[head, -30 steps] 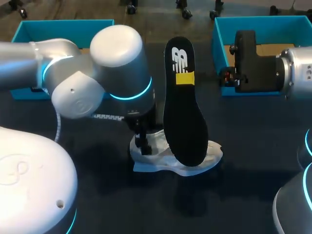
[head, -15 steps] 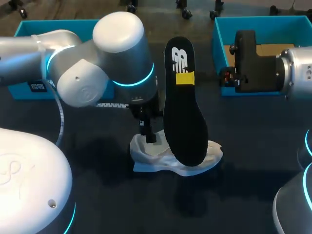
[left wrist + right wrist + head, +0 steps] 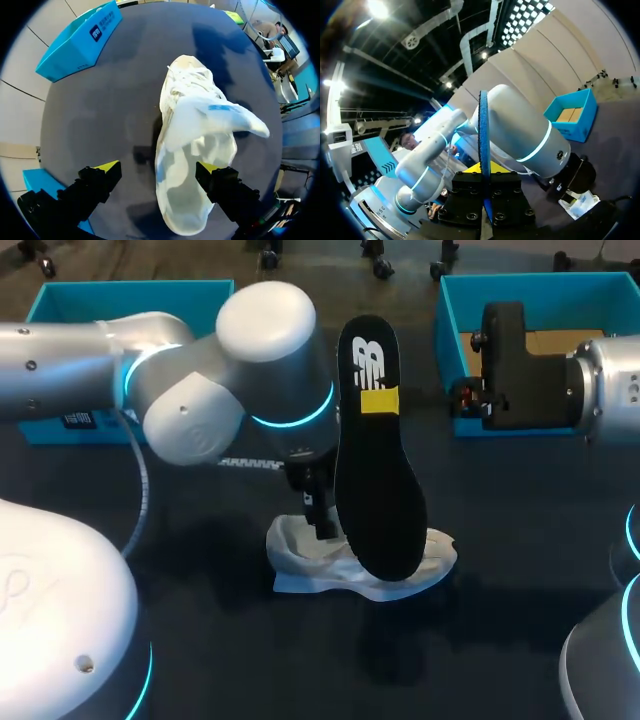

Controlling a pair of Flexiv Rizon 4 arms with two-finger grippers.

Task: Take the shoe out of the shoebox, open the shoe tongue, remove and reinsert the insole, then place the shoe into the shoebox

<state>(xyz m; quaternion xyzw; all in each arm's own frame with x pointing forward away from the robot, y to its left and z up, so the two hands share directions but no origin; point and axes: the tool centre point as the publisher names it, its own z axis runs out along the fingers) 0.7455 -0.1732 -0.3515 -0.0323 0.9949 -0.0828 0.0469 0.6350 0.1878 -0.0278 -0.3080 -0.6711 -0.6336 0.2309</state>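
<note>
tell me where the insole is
In the head view the insole is held up mid-table in the right tool, its lower end over the white shoe, the left tool close beside it.

The bench (image 3: pixel 520 550) is a dark, matte surface that fills the head view from 3 o'clock round through 6 to 9 o'clock. Soft, blurred shadows lie on it at the middle and toward 6 o'clock. In the left wrist view it reads as an even grey with a faint sheen, mottled by dim shadow patches toward 12 and 2 o'clock.
</note>
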